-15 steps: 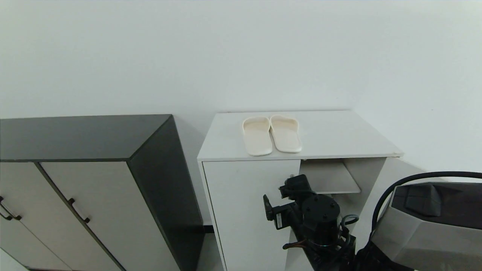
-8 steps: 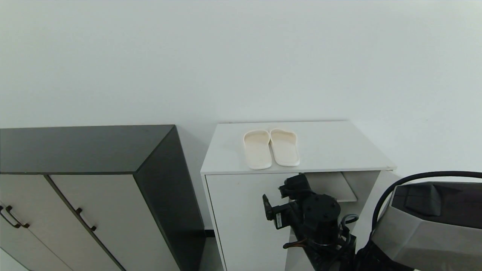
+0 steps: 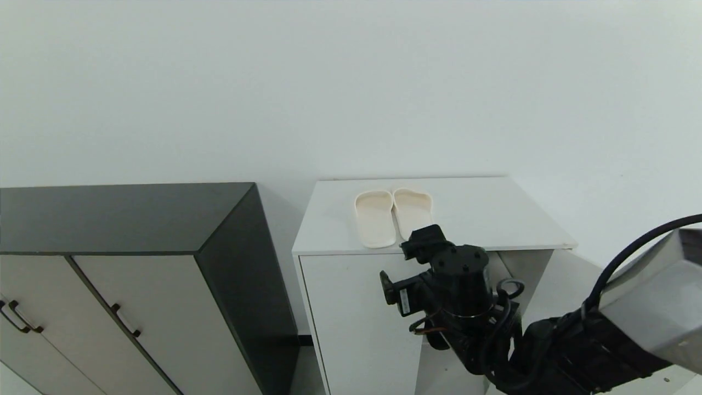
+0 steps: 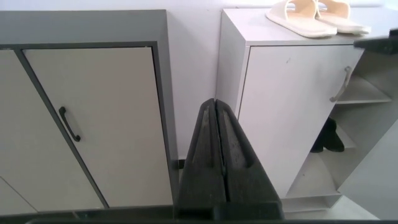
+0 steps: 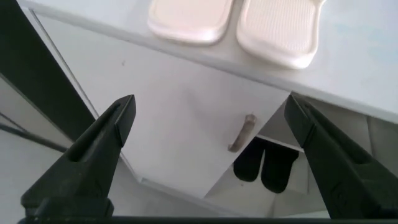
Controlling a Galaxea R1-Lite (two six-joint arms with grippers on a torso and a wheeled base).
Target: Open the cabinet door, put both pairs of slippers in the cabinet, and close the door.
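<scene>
A pair of cream slippers (image 3: 395, 216) lies side by side on top of the white cabinet (image 3: 482, 214). The cabinet's left door (image 3: 351, 318) is shut and has a handle (image 5: 242, 132); its right half stands open. Inside it, on a lower shelf, sits a pair of black slippers (image 5: 267, 165) (image 4: 328, 137). My right gripper (image 3: 421, 241) (image 5: 211, 155) hangs open in front of the cabinet's top edge, just below the cream slippers (image 5: 236, 22), holding nothing. My left gripper (image 4: 216, 106) is shut and empty, back from both cabinets, between them.
A dark-topped cabinet (image 3: 126, 214) with three handled doors (image 4: 93, 112) stands left of the white one, a narrow gap between them. A plain white wall (image 3: 351, 82) runs behind both. The open half has shelves (image 4: 364, 93).
The head camera tilted at first, shifting the whole picture downward. Since then my right arm has risen, bringing its gripper from the shelf's height to the cabinet's top edge.
</scene>
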